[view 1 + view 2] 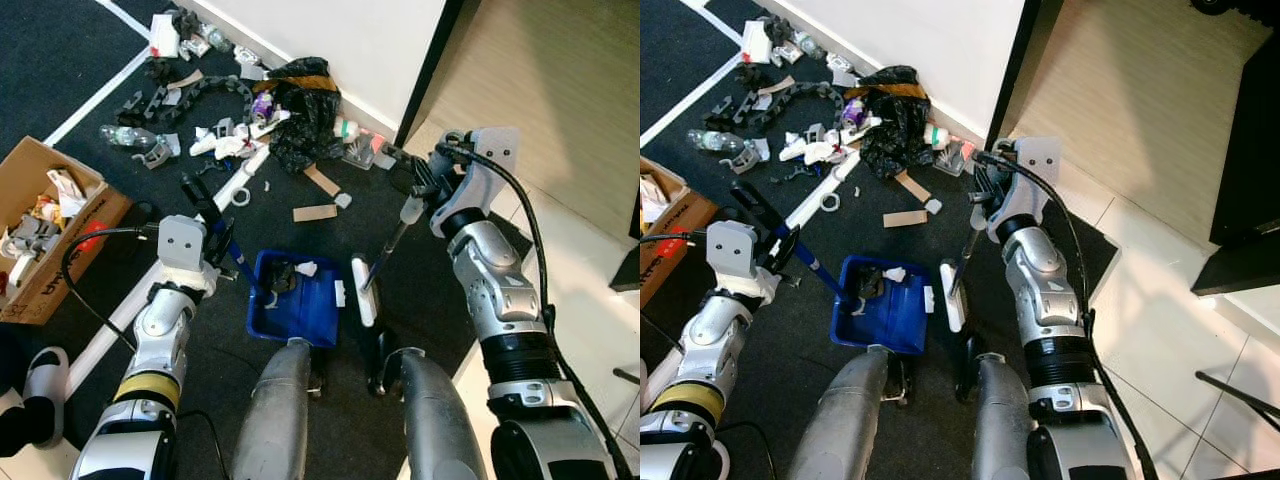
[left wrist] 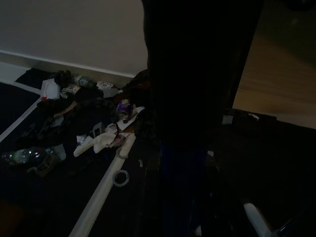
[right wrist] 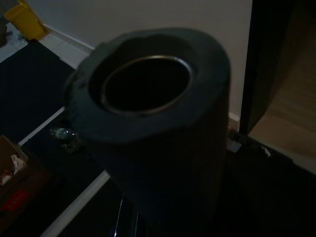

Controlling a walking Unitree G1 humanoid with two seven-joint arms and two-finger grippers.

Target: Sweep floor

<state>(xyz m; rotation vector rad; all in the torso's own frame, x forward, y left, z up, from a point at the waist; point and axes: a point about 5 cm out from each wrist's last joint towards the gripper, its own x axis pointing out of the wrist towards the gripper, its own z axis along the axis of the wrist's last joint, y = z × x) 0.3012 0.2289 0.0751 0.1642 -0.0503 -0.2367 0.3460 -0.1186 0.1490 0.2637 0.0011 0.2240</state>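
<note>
The right claw [image 1: 415,190] is clamped on the broom [image 1: 385,255], whose white head lies just beside the blue dustpan [image 1: 300,300]; the left claw [image 1: 205,215] grips the dustpan's handle.

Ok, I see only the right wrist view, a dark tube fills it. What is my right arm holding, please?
Observer: The right gripper holds a broom handle; its white head rests on the dark carpet beside the blue dustpan.
Operator: And is the dustpan already holding something?
Observer: Yes, a few white and dark scraps lie in it.
Operator: Who holds the dustpan?
Observer: The left gripper holds its blue handle.
Operator: Where is the remaining trash?
Observer: Ahead by the wall, around a black bag.
</note>
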